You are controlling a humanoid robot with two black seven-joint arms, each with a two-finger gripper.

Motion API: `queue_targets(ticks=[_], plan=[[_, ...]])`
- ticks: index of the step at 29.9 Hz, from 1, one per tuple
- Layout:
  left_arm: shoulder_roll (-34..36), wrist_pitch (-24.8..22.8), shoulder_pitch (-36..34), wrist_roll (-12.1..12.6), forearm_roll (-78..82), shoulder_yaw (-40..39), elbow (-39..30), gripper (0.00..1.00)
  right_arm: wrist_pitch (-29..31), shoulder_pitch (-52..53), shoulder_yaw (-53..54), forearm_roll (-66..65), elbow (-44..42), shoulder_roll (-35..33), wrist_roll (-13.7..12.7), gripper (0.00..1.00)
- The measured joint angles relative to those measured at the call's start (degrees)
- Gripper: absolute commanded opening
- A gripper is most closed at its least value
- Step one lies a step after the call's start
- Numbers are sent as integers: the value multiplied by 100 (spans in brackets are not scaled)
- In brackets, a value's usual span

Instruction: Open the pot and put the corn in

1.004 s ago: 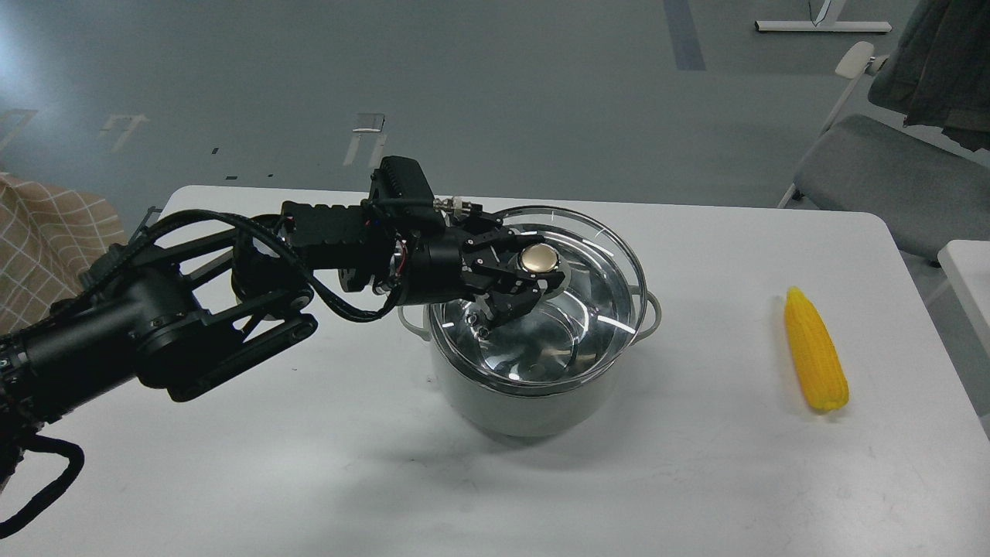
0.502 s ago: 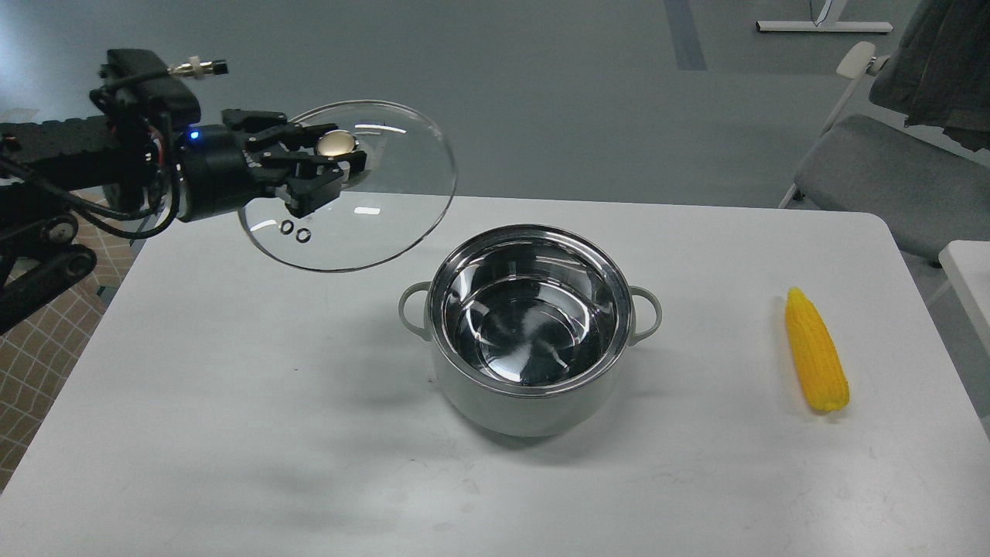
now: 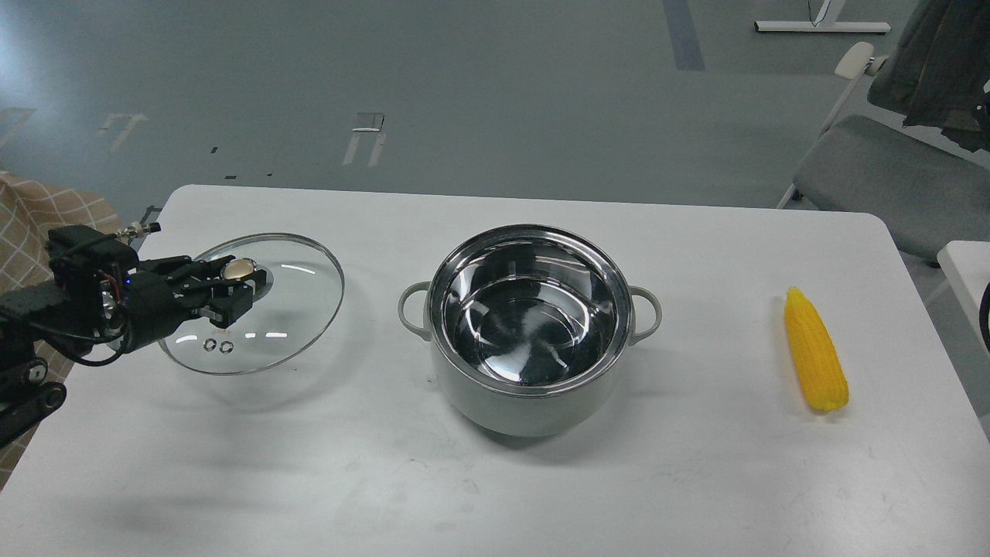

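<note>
The pale grey-green pot (image 3: 534,406) stands open at the middle of the white table, its shiny steel inside bare. My left gripper (image 3: 232,285) is shut on the brass-coloured knob of the glass lid (image 3: 286,309) and holds the lid low over the table's left side, well to the left of the pot. I cannot tell whether the lid touches the table. The yellow corn cob (image 3: 815,360) lies on the table at the right, apart from the pot. My right gripper is out of view.
The white table (image 3: 495,487) ends close to the lid on the left. A grey chair (image 3: 889,182) with dark clothing stands beyond the table's right back corner. A checked cloth (image 3: 46,220) lies off the left edge.
My left gripper has lifted the lid off the pot, carried it up and left, then lowered it to the table's left side. The pot and corn have not moved.
</note>
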Motion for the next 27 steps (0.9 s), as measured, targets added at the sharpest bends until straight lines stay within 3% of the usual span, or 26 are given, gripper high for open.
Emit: queue_targets(ticks=[5, 11, 13, 20, 27], plan=[[-370, 168, 100, -19, -24, 0, 583, 20, -2, -6, -3, -5, -1, -9, 0, 100], [-517, 261, 126, -26, -38, -8, 776, 49, -2, -41, -11, -2, -8, -10, 0, 100], [-520, 264, 141, -26, -42, -8, 779, 65, -2, -89, -17, -2, -1, -10, 0, 100], [-516, 318, 130, -56, -47, -26, 773, 76, 32, -240, -35, -33, 118, -54, 0, 100], [-480, 334, 59, -262, -365, -66, 774, 86, 53, -345, -73, -49, 153, -230, 0, 100]])
